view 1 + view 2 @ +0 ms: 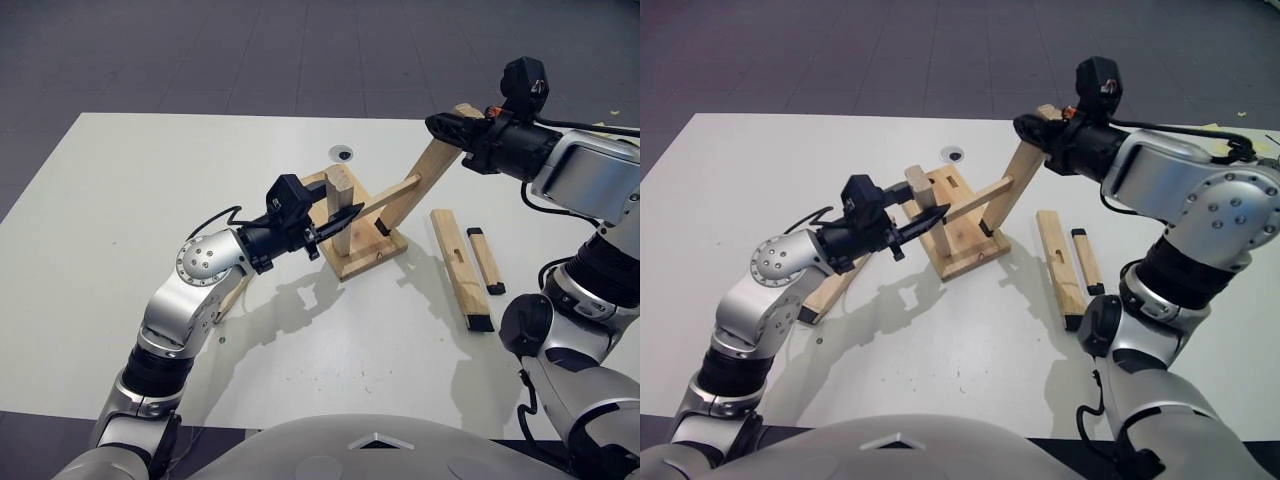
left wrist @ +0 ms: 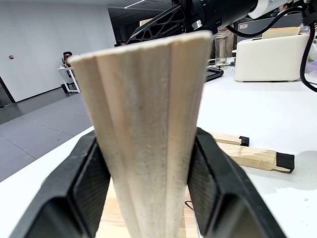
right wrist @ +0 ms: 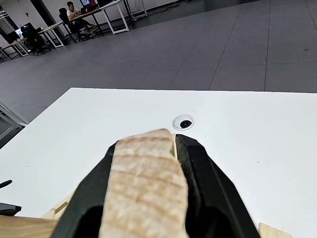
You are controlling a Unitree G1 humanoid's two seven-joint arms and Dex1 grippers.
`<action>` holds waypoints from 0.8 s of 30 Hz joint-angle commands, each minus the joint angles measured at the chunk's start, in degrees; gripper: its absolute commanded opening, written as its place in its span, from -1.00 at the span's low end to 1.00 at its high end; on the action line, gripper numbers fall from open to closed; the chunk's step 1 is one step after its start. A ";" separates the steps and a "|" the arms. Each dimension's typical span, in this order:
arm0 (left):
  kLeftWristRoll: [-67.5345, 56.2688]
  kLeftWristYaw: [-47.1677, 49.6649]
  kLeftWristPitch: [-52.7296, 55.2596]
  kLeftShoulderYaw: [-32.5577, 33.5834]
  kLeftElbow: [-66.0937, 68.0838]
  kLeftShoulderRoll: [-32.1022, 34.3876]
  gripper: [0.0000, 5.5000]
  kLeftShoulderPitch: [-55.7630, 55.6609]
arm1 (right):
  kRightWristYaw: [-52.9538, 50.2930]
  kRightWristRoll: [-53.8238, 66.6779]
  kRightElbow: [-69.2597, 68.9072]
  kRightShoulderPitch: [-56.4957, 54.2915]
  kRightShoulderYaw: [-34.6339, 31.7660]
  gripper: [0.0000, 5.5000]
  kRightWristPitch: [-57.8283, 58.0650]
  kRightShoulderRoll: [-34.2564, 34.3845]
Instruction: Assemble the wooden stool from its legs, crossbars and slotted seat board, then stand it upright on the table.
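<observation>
The white table (image 1: 120,200) carries the half-built stool near its middle, where the slotted seat board (image 1: 365,255) lies flat. One leg (image 1: 340,185) stands upright out of the seat board's left part. The left gripper (image 1: 340,222) comes in from the left and is clamped on that leg's middle, its black pads (image 2: 84,183) pressed on both sides of the wood. To the right of the seat board a second leg (image 1: 420,175) leans, its foot by the board's right edge and its top tilted up and away to the right. The right gripper (image 1: 443,127) is closed on that upper end. A crossbar (image 1: 390,197) runs between the two legs, rising slightly from the upright one to the leaning one. Just right of the seat board a loose leg (image 1: 458,265) lies flat, its long axis running near to far and its black-capped end nearest the robot. Beside it, farther right, lies a shorter bar (image 1: 485,260) with dark ends, parallel to it. Left of the seat board another wooden piece (image 1: 830,290) lies partly under the left arm. Beyond the seat board is a round cable grommet (image 1: 341,153).
</observation>
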 commanded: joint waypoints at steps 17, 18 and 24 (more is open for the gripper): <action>3.00 -0.58 4.59 -3.04 3.76 1.51 -0.26 2.39 | 9.07 -6.07 6.77 11.13 15.42 -0.62 -1.23 -0.86; 2.57 -0.36 4.67 -2.60 3.70 1.25 -0.26 2.30 | 8.60 -6.45 8.58 9.04 13.89 -0.62 -1.68 0.14; 0.61 1.45 7.09 -1.55 -0.37 0.38 -0.26 2.85 | 10.92 -9.43 5.93 7.01 14.48 -0.61 -5.32 -2.00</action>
